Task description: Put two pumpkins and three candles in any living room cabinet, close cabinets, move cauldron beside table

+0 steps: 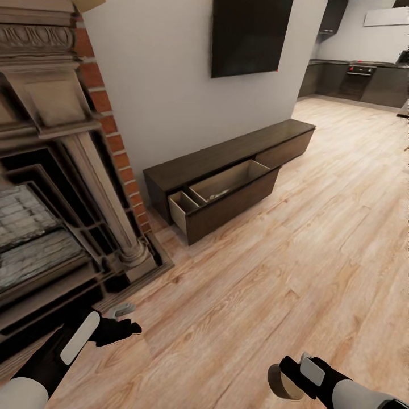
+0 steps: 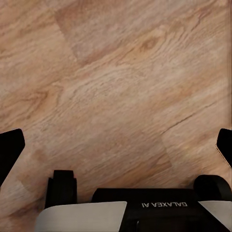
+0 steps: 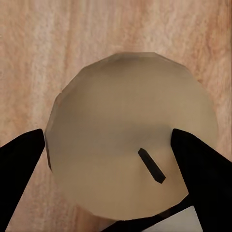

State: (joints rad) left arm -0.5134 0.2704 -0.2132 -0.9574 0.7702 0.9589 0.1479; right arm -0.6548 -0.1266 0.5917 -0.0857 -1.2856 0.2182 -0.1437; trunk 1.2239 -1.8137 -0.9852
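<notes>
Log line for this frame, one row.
right tool: shut on candle | left tool: open, empty | cabinet: drawer open

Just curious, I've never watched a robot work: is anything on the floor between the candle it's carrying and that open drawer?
Nothing visible. The right gripper holds the candle, and only bare wooden floor lies between it and the cabinet's open drawer.

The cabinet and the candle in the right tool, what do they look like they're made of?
The cabinet: dark brown wood or veneer, matte, faint grain showing. The candle, clamped in the right tool: probably wax, pale beige, smooth and dull, with a dark wick on top.
</notes>
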